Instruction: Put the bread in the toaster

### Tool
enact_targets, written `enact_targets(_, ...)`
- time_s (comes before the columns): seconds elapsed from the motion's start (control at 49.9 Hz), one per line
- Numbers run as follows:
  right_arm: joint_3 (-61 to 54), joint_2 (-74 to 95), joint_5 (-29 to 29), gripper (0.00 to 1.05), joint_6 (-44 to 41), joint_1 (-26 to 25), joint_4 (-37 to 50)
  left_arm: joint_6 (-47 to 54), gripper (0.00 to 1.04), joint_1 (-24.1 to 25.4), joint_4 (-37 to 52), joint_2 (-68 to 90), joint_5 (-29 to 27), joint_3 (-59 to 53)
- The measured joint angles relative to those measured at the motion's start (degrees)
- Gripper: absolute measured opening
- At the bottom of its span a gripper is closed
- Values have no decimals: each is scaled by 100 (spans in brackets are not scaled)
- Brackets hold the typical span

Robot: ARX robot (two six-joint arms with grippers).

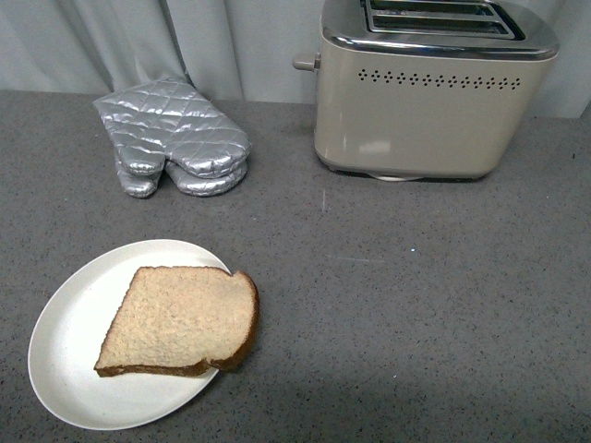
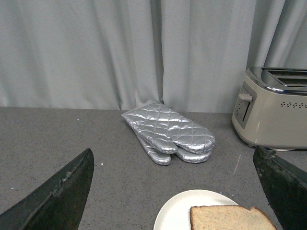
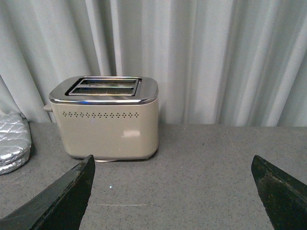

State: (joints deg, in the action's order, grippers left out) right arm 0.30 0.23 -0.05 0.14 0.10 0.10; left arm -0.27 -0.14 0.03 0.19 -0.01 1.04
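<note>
The bread (image 1: 180, 318) lies flat on a white plate (image 1: 65, 369) at the near left of the surface (image 1: 416, 305). Its crusty corner hangs just past the rim, well apart from the toaster (image 1: 434, 101) at the back. It looks light, soft and easily torn, so I'd pinch it gently across that overhanging crust. The left tool (image 2: 172, 149) and right tool (image 3: 172, 158) both gape wide, holding nothing.
</note>
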Motion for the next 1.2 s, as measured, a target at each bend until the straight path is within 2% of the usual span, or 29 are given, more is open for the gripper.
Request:
enact_targets(0.922, 0, 0, 0, 95, 0, 0, 0, 0, 98, 0, 0, 0, 0, 0)
enact_targets(0.943, 0, 0, 0, 95, 0, 0, 0, -2, 98, -7, -7, 7, -50, 4)
enact_targets(1.003, 0, 0, -2, 95, 0, 0, 0, -669, 98, -431, -610, 514, -1384, 236)
enact_targets(1.043, 0, 0, 13, 95, 0, 0, 0, -1075, 98, -601, -588, 1023, -2083, 304)
enact_targets(1.123, 0, 0, -4, 95, 0, -2, 0, -1471, 98, -619, -190, 1759, -2391, 326)
enact_targets(1.203, 0, 0, 0, 95, 0, -2, -2, -1725, 98, -457, 546, 2874, -2142, 514)
